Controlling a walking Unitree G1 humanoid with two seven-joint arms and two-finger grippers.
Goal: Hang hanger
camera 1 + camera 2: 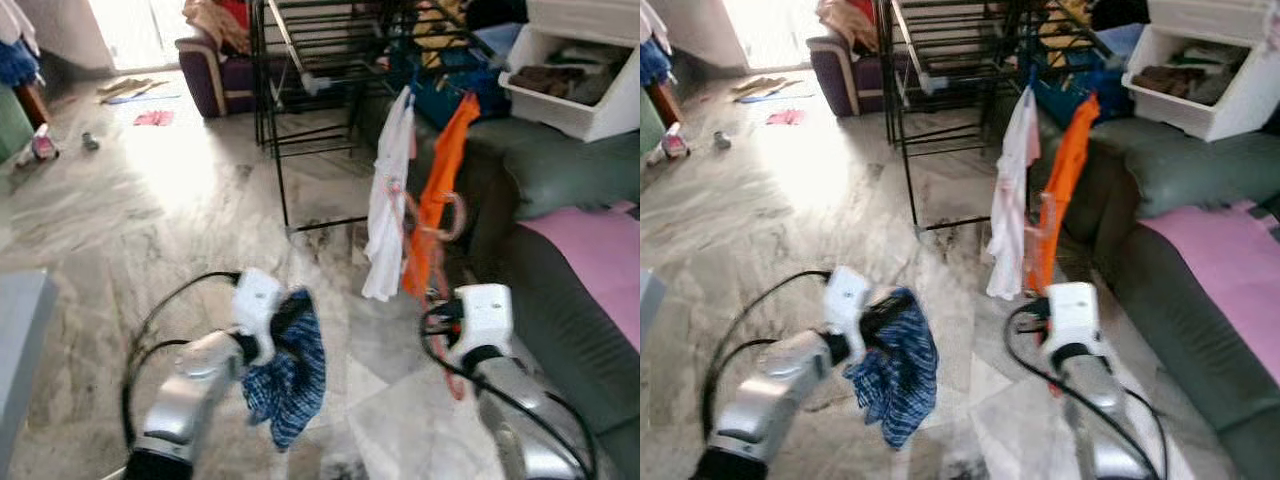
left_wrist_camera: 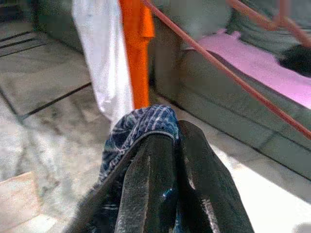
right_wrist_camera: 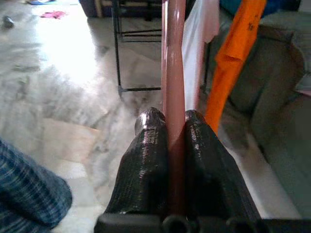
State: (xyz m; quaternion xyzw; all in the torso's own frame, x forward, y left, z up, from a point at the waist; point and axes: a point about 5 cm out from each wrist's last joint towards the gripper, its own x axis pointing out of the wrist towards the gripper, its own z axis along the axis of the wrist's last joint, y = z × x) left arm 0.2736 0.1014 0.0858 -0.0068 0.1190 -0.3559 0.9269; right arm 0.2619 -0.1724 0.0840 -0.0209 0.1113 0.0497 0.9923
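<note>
Right gripper (image 3: 172, 127): fingers pressed tight on the reddish-pink hanger (image 3: 173, 58), held up in front of the robot.
Left gripper (image 2: 167, 145): closed on a blue checked cloth (image 1: 290, 375) that hangs down from it.
Just beyond: a white garment (image 1: 387, 195) and an orange garment (image 1: 437, 190) hanging side by side.
Farther back: black drying rack (image 1: 300, 70) on the marble floor (image 1: 130, 210).
Right side: grey sofa (image 1: 560, 320) with a pink cover (image 1: 595, 250).

Smooth pink plastic hanger (image 3: 173, 58), woven checked cloth (image 1: 290, 375), glossy marble floor (image 1: 150, 200).
</note>
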